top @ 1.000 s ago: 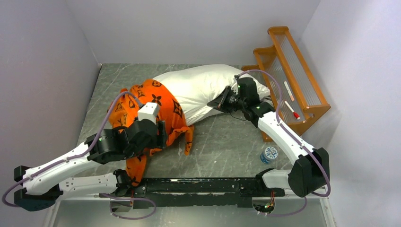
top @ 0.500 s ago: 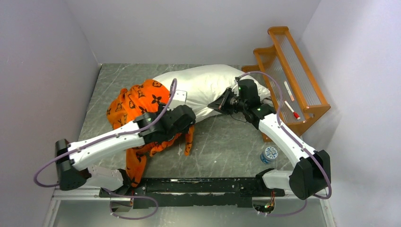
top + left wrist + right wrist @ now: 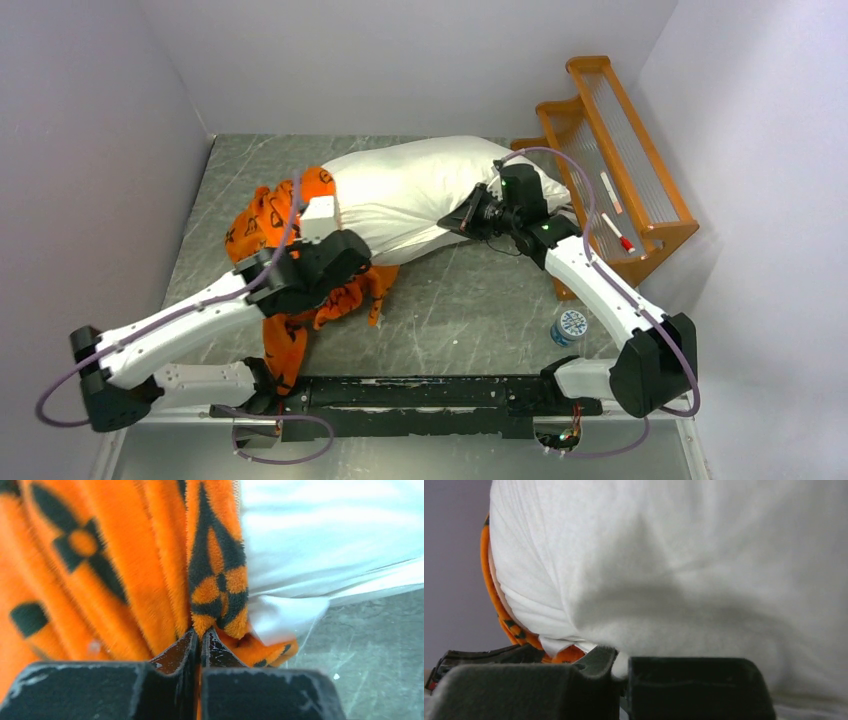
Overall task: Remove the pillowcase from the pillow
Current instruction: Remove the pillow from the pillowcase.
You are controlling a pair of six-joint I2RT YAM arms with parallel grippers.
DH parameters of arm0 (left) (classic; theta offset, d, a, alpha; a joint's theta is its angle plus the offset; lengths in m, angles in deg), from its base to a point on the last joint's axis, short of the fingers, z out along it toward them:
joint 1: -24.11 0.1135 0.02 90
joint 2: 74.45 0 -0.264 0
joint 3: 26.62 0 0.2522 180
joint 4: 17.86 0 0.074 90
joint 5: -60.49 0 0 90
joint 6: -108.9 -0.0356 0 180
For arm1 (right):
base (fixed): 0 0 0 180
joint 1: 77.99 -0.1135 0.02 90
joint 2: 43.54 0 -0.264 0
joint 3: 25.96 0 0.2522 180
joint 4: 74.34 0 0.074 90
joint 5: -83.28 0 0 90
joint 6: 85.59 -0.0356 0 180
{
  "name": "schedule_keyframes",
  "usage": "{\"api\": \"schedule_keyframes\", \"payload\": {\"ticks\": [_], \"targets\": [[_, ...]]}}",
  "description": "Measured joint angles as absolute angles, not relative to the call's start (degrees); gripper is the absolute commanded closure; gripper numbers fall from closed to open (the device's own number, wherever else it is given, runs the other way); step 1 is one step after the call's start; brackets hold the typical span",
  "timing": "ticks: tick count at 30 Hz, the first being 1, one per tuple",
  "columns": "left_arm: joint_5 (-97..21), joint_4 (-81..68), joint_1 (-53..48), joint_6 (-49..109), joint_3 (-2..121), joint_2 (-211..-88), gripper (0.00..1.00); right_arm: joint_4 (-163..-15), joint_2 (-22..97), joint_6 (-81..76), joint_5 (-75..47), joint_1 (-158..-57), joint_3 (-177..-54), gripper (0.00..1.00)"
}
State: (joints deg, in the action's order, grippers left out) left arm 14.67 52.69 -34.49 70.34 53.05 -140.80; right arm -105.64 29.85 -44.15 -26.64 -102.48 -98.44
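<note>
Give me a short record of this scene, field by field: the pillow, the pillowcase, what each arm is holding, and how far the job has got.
pillow: white, lying across the far middle of the table, mostly bare
pillowcase: orange, bunched around the pillow's left end, trailing toward the near edge
left fingers: shut on a fold of the pillowcase
right fingers: shut on white fabric at the pillow's near edge
progress: pillowcase not yet fully off
other: wooden rack at the right; bottle beside the right arm
</note>
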Motion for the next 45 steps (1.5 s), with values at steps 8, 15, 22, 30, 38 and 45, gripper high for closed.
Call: {"api": "schedule_keyframes", "payload": {"ticks": [8,15,22,30,38,45], "targets": [[9.69,61.52,-33.71,77.03,49.53,-126.46,0.95,-105.45,30.48,-44.04,-27.71,-102.44,-98.98,0.98],[0.46,59.62,-33.29,66.87,47.69,-123.97,0.38,-103.39,29.39,-43.99,-30.77,-101.17,-94.65,0.75],[-3.12,58.16,-33.12,59.39,54.34,-129.93,0.21,-104.09,20.47,-43.16,-31.69,-100.67,-86.83,0.38],[0.68,58.29,-31.3,55.19,63.06,-136.45,0.05,-107.98,8.73,-43.16,-32.87,-101.21,-79.05,0.29],[-4.02,53.94,-9.99,49.34,60.83,-138.43,0.04,-109.97,7.7,-41.76,-28.8,-111.82,-82.35,0.28],[-8.06,52.8,2.64,49.56,57.44,-129.91,0.03,-110.63,15.49,-39.97,-21.61,-123.51,-88.99,0.28]]}}
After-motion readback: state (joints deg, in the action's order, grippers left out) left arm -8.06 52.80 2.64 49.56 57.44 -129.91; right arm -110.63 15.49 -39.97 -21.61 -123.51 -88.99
